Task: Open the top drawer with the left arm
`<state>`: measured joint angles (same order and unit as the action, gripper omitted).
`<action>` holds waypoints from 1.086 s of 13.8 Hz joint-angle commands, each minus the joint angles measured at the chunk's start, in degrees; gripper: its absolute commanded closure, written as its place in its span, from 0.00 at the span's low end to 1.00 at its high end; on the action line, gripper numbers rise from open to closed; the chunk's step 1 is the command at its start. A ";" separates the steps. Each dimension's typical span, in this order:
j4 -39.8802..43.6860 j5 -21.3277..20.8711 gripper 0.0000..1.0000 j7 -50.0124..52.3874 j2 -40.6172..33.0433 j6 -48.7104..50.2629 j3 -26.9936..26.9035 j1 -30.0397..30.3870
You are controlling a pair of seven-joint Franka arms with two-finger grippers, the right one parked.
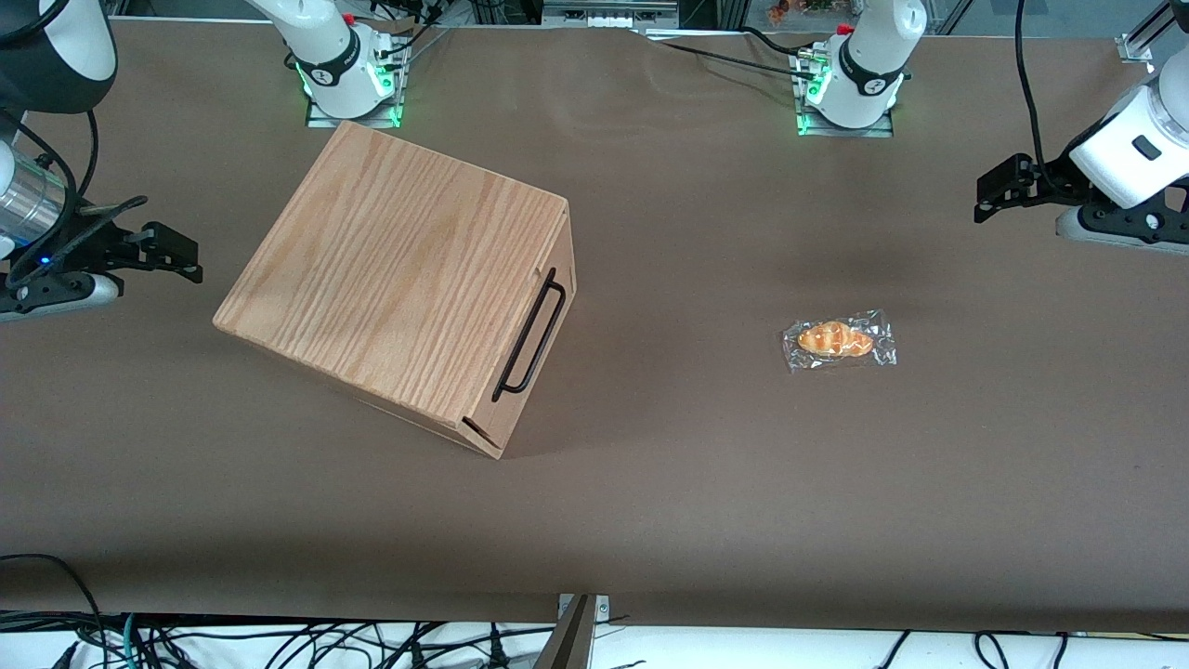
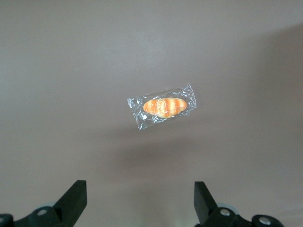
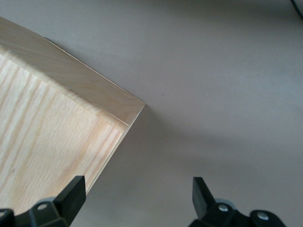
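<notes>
while gripper (image 2: 137, 203) hovers spread, one top drawer (image 1: 534, 339) closed

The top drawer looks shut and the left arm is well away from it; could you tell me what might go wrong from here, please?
1. The tool hangs open at the working arm's end of the table, above the wrapped bread; its path could sweep the bread along.
2. The handle is thin and close to the top drawer front, so fingers may miss it.
3. The cabinet sits loose and skewed; pulling may drag it.
</notes>
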<state>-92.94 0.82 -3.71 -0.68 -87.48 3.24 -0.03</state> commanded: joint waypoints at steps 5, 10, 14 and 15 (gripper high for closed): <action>1.45 0.24 0.00 -0.33 0.77 1.26 0.45 0.47; 1.36 0.33 0.00 -0.33 0.77 1.35 0.36 0.47; 1.36 1.29 0.00 -0.51 2.96 4.84 0.71 -0.58; 1.36 1.90 0.00 -0.25 3.31 5.04 1.76 -1.45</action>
<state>-92.98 1.10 -3.79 0.74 -84.37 3.85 -0.38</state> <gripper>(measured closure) 0.000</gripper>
